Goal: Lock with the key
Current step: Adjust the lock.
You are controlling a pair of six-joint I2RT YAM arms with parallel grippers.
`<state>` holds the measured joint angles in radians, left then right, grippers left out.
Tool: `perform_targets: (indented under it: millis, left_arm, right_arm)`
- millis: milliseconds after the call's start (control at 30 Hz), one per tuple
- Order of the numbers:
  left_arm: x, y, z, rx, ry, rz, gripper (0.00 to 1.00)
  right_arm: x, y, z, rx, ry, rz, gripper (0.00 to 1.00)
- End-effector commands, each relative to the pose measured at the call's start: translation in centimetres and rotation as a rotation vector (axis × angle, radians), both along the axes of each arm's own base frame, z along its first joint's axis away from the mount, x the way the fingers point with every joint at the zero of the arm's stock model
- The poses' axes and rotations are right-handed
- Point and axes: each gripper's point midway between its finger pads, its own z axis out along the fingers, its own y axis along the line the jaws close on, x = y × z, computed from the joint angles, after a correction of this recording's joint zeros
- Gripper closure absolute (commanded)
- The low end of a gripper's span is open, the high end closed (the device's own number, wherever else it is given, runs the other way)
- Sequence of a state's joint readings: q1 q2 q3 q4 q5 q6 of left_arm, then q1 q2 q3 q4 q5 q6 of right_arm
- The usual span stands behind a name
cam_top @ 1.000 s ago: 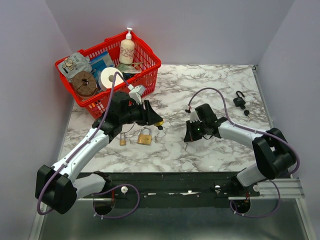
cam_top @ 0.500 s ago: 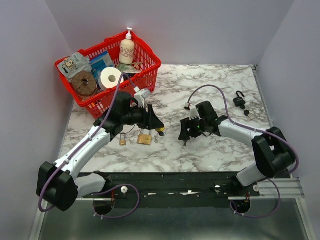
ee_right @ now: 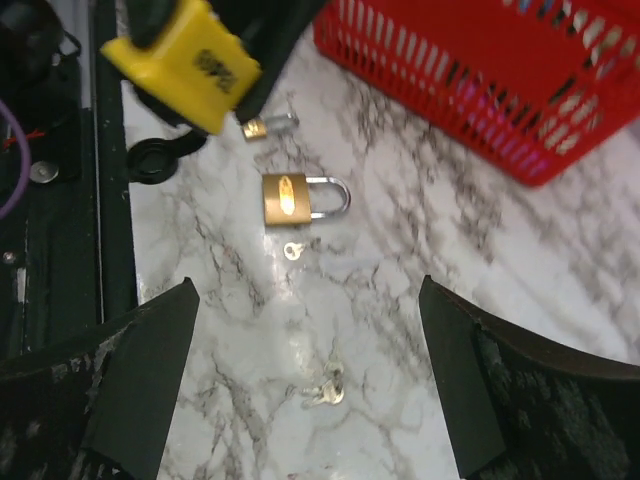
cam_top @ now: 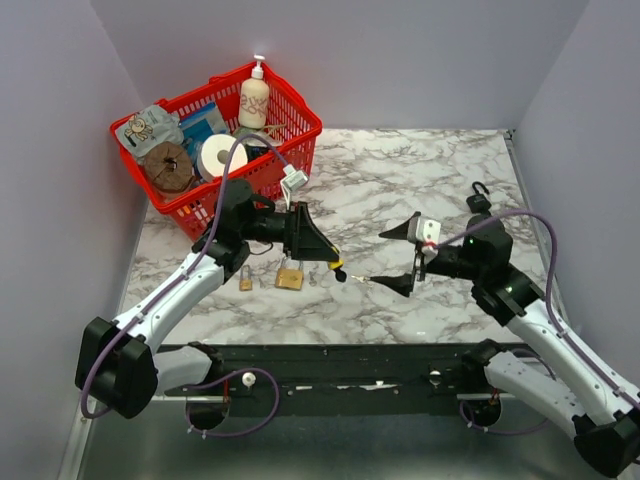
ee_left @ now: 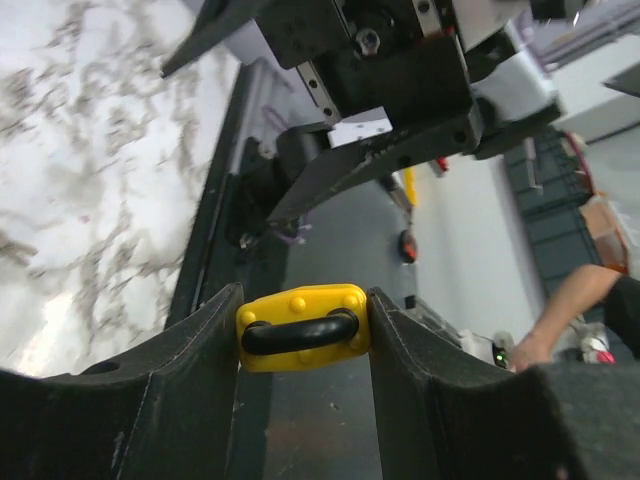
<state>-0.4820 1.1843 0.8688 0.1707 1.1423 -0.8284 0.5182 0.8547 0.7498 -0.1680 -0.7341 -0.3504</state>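
Nearest me, the right gripper point(cam_top: 390, 258) stands wide apart and empty over the keys point(ee_right: 322, 393), which lie loose on the marble table point(cam_top: 400, 170). Just beyond, the left gripper point(ee_left: 302, 305) is clamped on the yellow padlock point(ee_right: 182, 64), held off the surface. I judge its long axis follows the fingers, shackle toward the wrist, base toward the right arm. Step in hand: bringing the right gripper to the held padlock. The next move calls for closing the right gripper on the padlock.

Nothing here can actually be read. The yellow padlock point(ee_right: 185, 65) has dark stamped lettering on its side, too blurred to make out. The brass padlock point(ee_right: 290, 197) bears an oval badge, illegible. The bottle point(cam_top: 254, 98) has a label with reddish scribbles, and the pouch point(cam_top: 140, 128) a cartoon figure, but no clear letters.
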Motion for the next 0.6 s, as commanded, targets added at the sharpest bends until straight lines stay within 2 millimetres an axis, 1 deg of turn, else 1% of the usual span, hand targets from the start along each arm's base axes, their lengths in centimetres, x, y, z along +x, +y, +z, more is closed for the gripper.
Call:
perform_targets:
  millis: [0,33,67,100,133,200,233,300,333,400,467,567]
  left_arm:
    - [-3.4,0.7,5.7,-0.191,-0.076,-0.168,1.0]
    - [-3.6,0.7,6.0,-0.198,-0.069,-0.179,1.0]
    - [-3.7,0.7,6.3,-0.203,-0.078,-0.189,1.0]
    - [-4.2,0.6,6.3,-0.201,-0.084,-0.212,1.0]
    - [-4.5,0.6,6.5,-0.205,-0.098,-0.225,1.0]
    - [-5.2,0.4,6.8,-0.205,-0.114,-0.26,1.0]
    - [-5.8,0.3,6.8,-0.206,-0.115,-0.281,1.0]
    - [-6.2,0.2,7.1,-0.21,-0.127,-0.296,1.0]
    - [-6.4,0.1,7.0,-0.208,-0.127,-0.311,1.0]
    - [-6.6,-0.1,7.0,-0.21,-0.131,-0.319,1.0]
    - [-6.5,-0.2,7.1,-0.213,-0.134,-0.319,1.0]
    - [-6.3,-0.3,7.1,-0.213,-0.123,-0.316,1.0]
  right_arm:
    - [-2.8,1.2,2.1,0.049,-0.287,0.175,0.0]
    - [-3.4,1.7,2.6,0.063,-0.308,0.188,0.0]
    - [-3.3,1.9,3.7,0.09,-0.361,0.173,0.0]
    - [-3.5,2.2,4.1,0.098,-0.393,0.179,0.0]
    - [-4.2,2.7,4.4,0.105,-0.414,0.203,0.0]
    - [-4.2,3.2,5.3,0.116,-0.465,0.206,0.0]
    - [-4.6,3.6,5.6,0.124,-0.469,0.224,0.0]
    - [-4.8,4.0,6.9,0.147,-0.484,0.227,0.0]
    - [-5.2,4.4,7.0,0.153,-0.484,0.24,0.0]
    - [-5.2,4.8,7.8,0.167,-0.488,0.226,0.0]
    - [-5.7,5.3,8.8,0.186,-0.488,0.239,0.0]
    - [-6.9,5.8,9.3,0.198,-0.483,0.272,0.0]
